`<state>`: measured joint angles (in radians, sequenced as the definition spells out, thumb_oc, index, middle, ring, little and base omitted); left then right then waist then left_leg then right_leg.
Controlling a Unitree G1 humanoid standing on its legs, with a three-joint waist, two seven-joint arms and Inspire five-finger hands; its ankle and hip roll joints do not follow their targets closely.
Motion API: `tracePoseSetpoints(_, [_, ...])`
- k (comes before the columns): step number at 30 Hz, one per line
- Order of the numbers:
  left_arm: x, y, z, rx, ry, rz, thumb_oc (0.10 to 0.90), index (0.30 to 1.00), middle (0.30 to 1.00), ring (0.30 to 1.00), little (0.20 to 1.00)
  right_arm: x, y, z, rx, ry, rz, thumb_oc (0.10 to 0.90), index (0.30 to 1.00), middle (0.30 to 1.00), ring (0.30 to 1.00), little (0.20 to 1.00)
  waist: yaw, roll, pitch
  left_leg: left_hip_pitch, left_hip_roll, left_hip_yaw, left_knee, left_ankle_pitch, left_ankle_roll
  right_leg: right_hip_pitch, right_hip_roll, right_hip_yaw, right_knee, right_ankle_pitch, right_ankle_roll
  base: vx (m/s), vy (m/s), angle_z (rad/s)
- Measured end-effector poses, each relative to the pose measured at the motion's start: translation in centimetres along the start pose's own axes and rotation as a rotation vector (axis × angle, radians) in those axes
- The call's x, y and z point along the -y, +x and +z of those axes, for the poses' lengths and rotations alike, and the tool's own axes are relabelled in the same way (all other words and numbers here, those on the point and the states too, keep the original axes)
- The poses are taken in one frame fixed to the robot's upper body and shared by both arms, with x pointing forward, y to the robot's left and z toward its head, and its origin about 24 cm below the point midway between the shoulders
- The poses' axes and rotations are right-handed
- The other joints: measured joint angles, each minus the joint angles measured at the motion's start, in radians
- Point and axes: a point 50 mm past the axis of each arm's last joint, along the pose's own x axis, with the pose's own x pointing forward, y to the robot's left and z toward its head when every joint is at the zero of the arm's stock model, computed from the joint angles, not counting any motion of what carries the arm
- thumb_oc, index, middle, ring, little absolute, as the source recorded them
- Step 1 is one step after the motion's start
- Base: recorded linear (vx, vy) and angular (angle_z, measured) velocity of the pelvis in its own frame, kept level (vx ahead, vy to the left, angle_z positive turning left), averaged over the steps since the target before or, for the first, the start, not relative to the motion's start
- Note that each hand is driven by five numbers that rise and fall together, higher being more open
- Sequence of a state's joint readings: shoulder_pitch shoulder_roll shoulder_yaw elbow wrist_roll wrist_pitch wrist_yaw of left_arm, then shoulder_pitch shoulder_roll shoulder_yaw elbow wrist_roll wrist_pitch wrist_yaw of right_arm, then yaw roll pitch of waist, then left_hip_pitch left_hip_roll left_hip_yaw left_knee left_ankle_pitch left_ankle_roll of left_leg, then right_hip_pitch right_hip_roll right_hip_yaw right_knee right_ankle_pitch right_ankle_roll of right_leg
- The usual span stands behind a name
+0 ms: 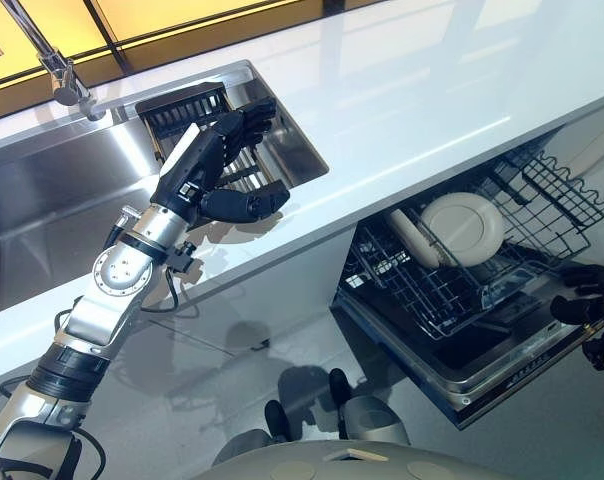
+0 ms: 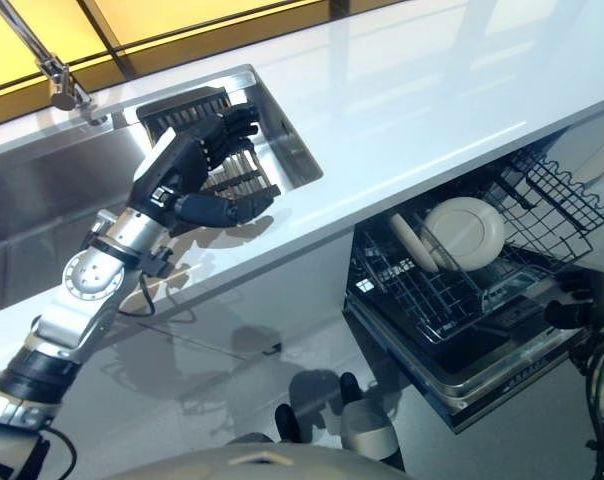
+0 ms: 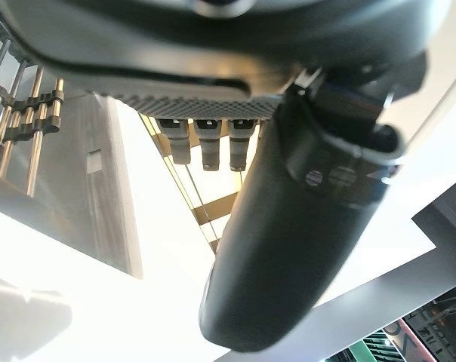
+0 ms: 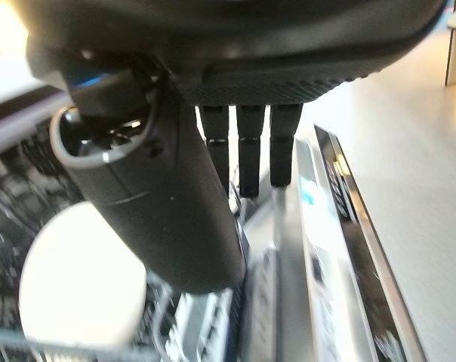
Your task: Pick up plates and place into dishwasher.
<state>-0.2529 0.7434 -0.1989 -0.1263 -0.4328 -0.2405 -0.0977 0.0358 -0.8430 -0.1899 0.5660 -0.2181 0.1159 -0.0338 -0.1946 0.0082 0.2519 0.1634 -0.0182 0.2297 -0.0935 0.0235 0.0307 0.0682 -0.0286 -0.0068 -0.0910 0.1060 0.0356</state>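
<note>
While our left hand point(image 1: 210, 170) is hanging over the near edge of the sink point(image 1: 62, 190), we are keeping its fingers loosely extended and holding nothing; the thumb is standing apart from them, as if readied for a reach. Beneath the hand, a dark slatted drying rack point(image 1: 197, 112) is sitting in the sink's right end, and we are not making out any plate in it from here. Our right hand point(image 1: 592, 305) is moving at the outer rim of the pulled-out dishwasher rack point(image 1: 452, 285), fingers straight and relaxed, empty too, probably placed there to steady or receive. Further out, two pale plates point(image 1: 464, 228) are standing on edge between the wire tines, which are holding them upright. Beyond the sink, the faucet point(image 1: 57, 70) is rising at the back, and the white countertop point(image 1: 432, 90) is stretching between sink and dishwasher.
</note>
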Motion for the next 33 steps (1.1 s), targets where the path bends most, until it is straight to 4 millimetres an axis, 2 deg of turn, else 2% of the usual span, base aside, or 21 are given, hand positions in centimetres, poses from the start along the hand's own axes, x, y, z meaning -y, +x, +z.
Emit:
tracePoseSetpoints(10, [-0.2, -0.1, 0.1, -0.006, 0.016, -0.005, 0.800, 0.900, 0.900, 0.900, 0.900, -2.2, 0.4, 0.1, -0.028, -0.057, 0.097, 0.100, 0.300, 0.300, 0.300, 0.200, 0.014, -0.002, -0.001, -0.004, 0.000, -0.010, 0.000, 0.001, 0.000, 0.000, -0.006, -0.010, 0.000, 0.000, 0.000, 0.00, -0.024, 0.02])
tracePoseSetpoints(19, [-0.3, -0.1, 0.1, -0.008, 0.020, -0.012, 0.800, 0.900, 0.900, 0.900, 0.900, -2.7, 0.8, 0.1, -0.055, -0.046, 0.107, 0.100, 0.300, 0.300, 0.300, 0.200, 0.027, -0.002, -0.001, -0.010, -0.003, -0.021, 0.000, 0.004, 0.002, 0.000, -0.010, -0.024, 0.000, 0.000, 0.000, 0.00, -0.035, 0.05])
tracePoseSetpoints(24, [-0.4, -0.1, 0.1, -0.012, 0.025, -0.015, 0.800, 0.900, 0.900, 0.900, 0.900, -3.9, 1.0, -0.6, -0.117, -0.067, 0.153, 0.100, 0.300, 0.300, 0.300, 0.200, 0.036, -0.002, -0.001, -0.021, -0.001, -0.028, 0.001, 0.008, 0.001, -0.008, -0.010, -0.031, 0.000, 0.000, 0.000, -0.01, -0.047, 0.04])
tracePoseSetpoints(29, [-0.7, -0.2, 0.2, -0.021, 0.041, -0.021, 0.800, 0.900, 0.900, 0.900, 0.900, -7.0, 0.6, -2.6, -0.249, -0.087, 0.259, 0.100, 0.300, 0.300, 0.300, 0.200, 0.053, -0.001, -0.001, -0.023, -0.001, -0.035, 0.000, 0.009, 0.000, -0.008, -0.011, -0.036, 0.000, 0.000, 0.000, 0.01, -0.046, 0.03])
tracePoseSetpoints(33, [-0.7, -0.2, 0.0, -0.045, 0.028, -0.019, 0.800, 0.900, 0.900, 0.900, 0.900, -7.8, 0.7, -2.4, -0.260, -0.125, 0.283, 0.100, 0.300, 0.300, 0.300, 0.200, 0.064, 0.001, -0.001, -0.027, -0.002, -0.044, 0.001, 0.013, 0.000, -0.007, -0.013, -0.049, 0.000, 0.000, 0.000, 0.00, -0.047, 0.08])
